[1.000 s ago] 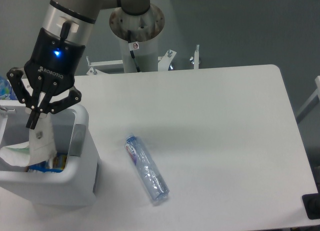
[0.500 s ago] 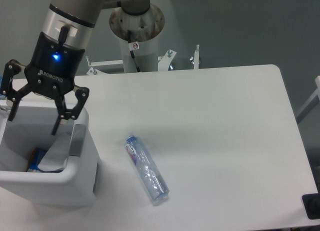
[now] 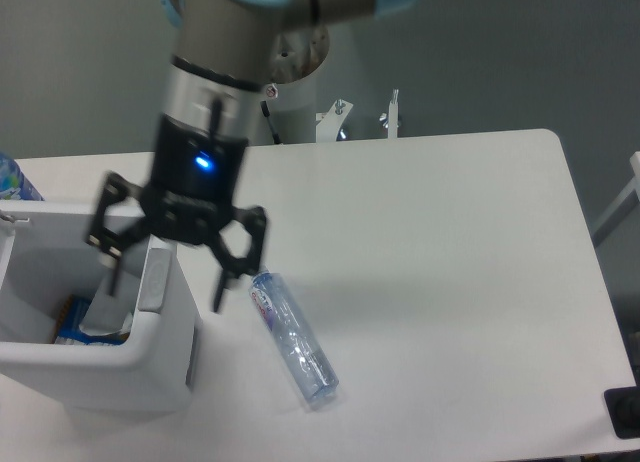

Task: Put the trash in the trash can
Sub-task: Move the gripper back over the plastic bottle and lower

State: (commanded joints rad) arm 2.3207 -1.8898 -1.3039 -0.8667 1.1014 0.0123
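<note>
At the left the bin (image 3: 95, 357) sits at the table's (image 3: 450, 262) near-left corner. The white packet (image 3: 105, 310) lies inside it against the right wall, beside something blue, so that item looks finished with. Above the bin's right rim hangs the gripper (image 3: 165, 277), blurred, fingers spread wide and holding nothing; one finger is over the bin, the other over the table. Just right of it the bottle (image 3: 293, 339) lies flat, slanting toward the near right, not yet grasped and likely the next target.
</note>
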